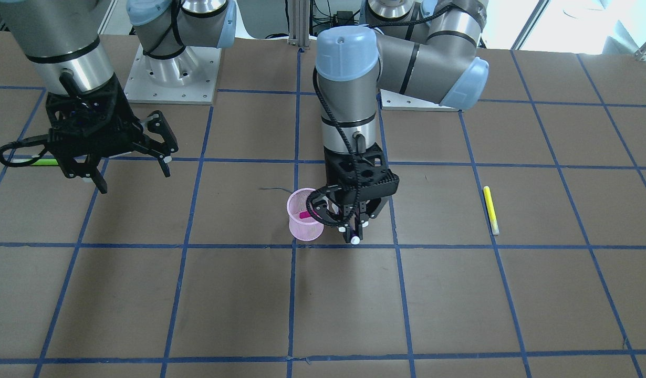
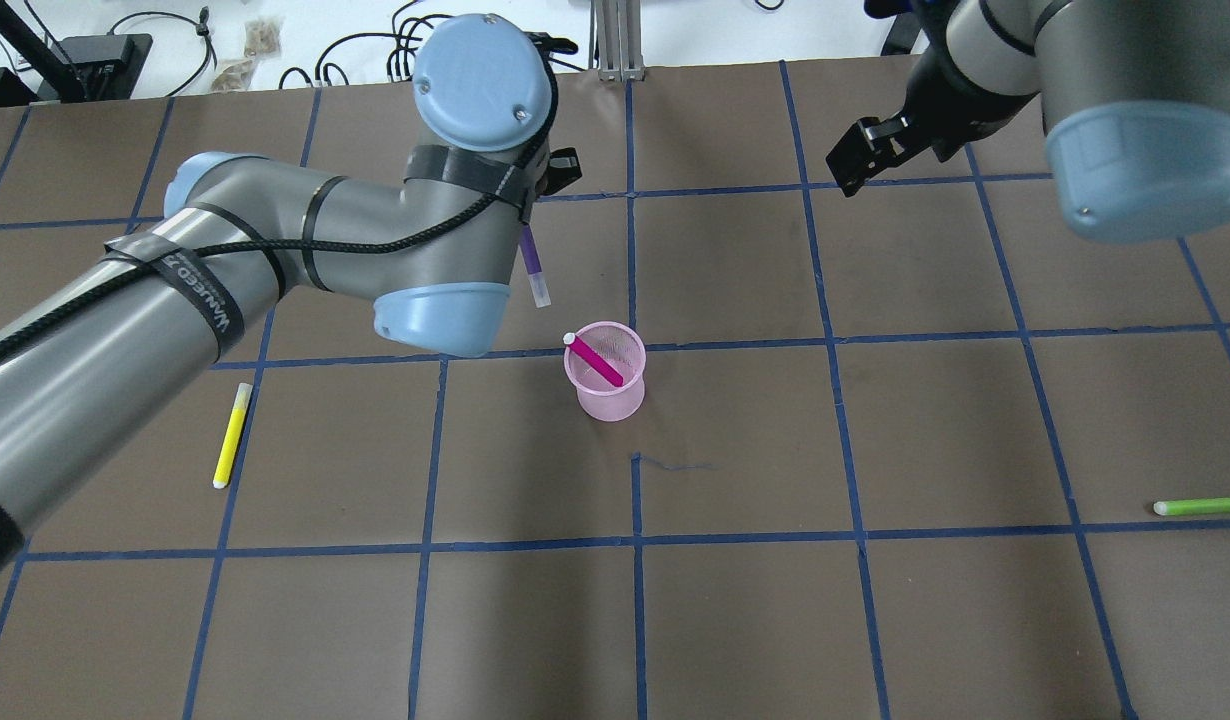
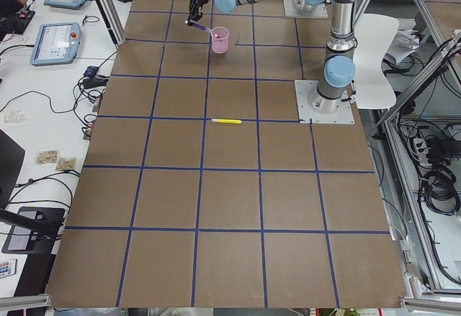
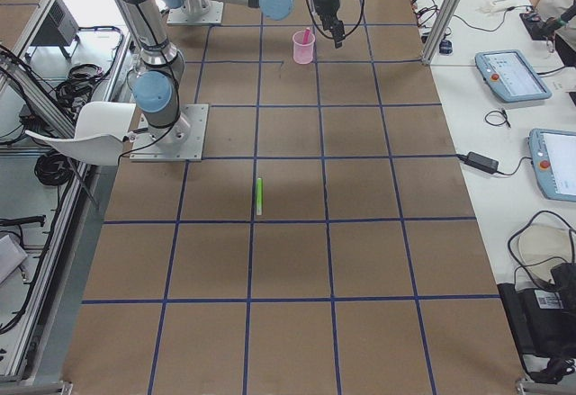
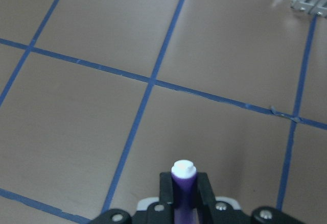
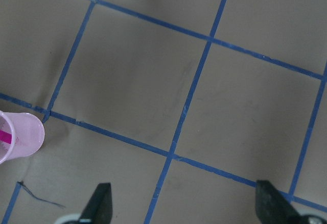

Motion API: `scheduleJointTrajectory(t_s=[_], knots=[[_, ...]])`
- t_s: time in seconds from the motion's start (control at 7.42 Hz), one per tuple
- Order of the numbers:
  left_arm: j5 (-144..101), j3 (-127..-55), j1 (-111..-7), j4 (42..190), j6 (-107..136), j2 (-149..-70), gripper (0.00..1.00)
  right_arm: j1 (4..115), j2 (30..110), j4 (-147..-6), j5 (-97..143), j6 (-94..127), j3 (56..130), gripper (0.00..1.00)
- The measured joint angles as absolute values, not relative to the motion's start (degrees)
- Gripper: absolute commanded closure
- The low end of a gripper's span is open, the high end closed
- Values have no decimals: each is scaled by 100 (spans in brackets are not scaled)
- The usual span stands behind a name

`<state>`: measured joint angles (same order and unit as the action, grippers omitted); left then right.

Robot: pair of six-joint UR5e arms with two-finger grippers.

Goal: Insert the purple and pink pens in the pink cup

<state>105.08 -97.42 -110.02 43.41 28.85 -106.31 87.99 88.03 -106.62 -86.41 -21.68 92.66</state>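
Note:
The pink mesh cup (image 2: 607,372) stands upright near the table's middle, with the pink pen (image 2: 597,360) leaning inside it. The cup also shows in the front view (image 1: 303,214) and at the right wrist view's left edge (image 6: 18,136). My left gripper (image 1: 353,233) is shut on the purple pen (image 2: 533,262), which hangs white-tipped well above the table, just beside the cup and outside it. The left wrist view shows the pen (image 5: 183,182) clamped between the fingers. My right gripper (image 1: 131,165) is open and empty, high and well away from the cup.
A yellow pen (image 2: 231,434) lies on the table on my left side. A green pen (image 2: 1203,506) lies on my right side well in from the table's edge. Brown table with blue tape grid (image 2: 735,340). Arm bases (image 1: 170,79) stand at the table's back.

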Motion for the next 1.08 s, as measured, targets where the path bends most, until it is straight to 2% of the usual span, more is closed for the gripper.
scheduleJointTrajectory(t_s=[0.4, 1.08], knots=[[10469, -9812, -11361, 4324, 3423, -10738, 100, 8799, 8802, -9384, -9332, -2072, 8726, 0], [10569, -10295, -11439, 3663, 3841, -10965, 100, 8934, 8854, -9525, -9111, -92, 8859, 0]])
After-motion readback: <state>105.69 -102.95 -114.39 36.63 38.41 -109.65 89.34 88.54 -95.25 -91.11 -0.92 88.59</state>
